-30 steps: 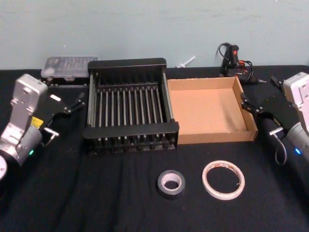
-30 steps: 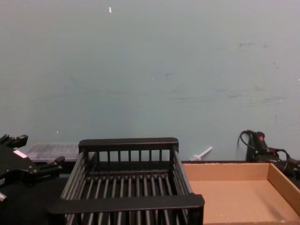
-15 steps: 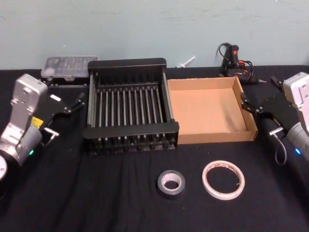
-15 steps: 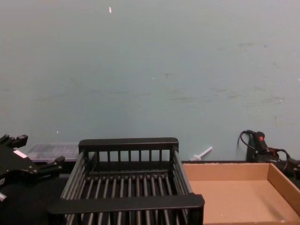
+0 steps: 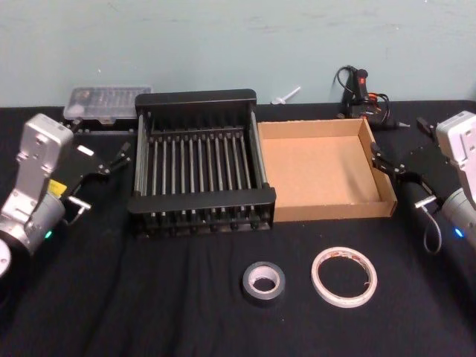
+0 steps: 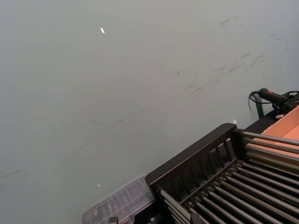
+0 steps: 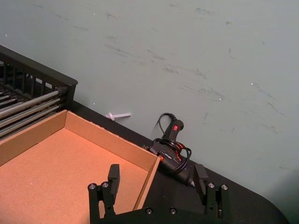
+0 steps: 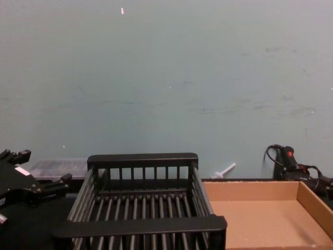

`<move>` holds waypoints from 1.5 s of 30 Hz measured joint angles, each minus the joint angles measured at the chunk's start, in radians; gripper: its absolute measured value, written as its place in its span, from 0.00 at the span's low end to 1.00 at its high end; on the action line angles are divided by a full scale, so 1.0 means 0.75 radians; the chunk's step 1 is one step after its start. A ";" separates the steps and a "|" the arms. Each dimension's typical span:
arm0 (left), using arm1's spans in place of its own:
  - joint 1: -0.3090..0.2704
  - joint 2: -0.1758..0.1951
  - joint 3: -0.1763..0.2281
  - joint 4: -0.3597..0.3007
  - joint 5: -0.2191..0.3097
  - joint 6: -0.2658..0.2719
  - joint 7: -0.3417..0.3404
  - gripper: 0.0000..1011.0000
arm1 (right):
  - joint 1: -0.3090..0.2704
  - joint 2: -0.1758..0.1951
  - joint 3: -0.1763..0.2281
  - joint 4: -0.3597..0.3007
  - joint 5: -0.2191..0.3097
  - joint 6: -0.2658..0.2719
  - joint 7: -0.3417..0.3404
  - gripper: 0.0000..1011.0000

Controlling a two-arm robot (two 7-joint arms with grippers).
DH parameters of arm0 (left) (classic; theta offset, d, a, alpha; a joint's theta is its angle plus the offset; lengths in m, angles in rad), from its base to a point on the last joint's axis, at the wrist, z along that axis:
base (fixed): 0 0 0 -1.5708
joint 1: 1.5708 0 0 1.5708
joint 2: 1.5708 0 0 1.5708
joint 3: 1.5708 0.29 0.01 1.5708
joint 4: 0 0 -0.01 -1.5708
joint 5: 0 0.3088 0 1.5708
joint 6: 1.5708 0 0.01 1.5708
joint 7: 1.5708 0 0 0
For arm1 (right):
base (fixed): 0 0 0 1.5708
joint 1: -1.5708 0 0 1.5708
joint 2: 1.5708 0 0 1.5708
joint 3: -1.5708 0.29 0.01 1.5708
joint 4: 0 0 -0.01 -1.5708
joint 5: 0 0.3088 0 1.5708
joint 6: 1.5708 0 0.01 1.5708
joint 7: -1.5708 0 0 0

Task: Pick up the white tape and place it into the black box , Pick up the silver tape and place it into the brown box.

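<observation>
My left gripper [image 5: 111, 165] hangs over the tabletop [image 5: 149, 297] just left of the black box [image 5: 199, 214], its jaws parted and holding nothing; from the chest view it sits low at the left edge, beside the crate's slatted wall. My right gripper [image 5: 387, 167] hovers at the right wall of the brown box [image 5: 335, 210], jaws spread wide and empty; the right wrist view shows my two fingers [image 7: 113, 179] set well apart, one over the cardboard floor and the other outside the wall, toward a black and red tool [image 7: 173, 151] with a coiled cord by the wall. The black box and the brown box stand side by side, touching, both bare inside. The silver tape [image 5: 263, 282] lies flat on the black cloth in front of the gap between the two boxes; the white tape [image 5: 343, 277] lies flat just to its right, near it but apart, in front of the brown box. A clear plastic case [image 5: 106, 103] rests behind the black box's left corner.
</observation>
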 joint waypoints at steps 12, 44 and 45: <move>0.000 0.000 0.000 0.000 0.000 0.000 0.000 0.99 | 0.000 0.000 0.000 0.000 0.000 0.000 0.000 0.99; 0.000 0.000 0.000 0.000 0.000 0.000 0.000 0.99 | -0.014 -0.012 0.030 -0.007 0.001 -0.006 0.031 0.99; 0.000 0.000 0.000 0.000 0.000 0.000 0.000 0.99 | -0.018 -0.013 0.035 -0.010 0.001 -0.006 0.035 0.99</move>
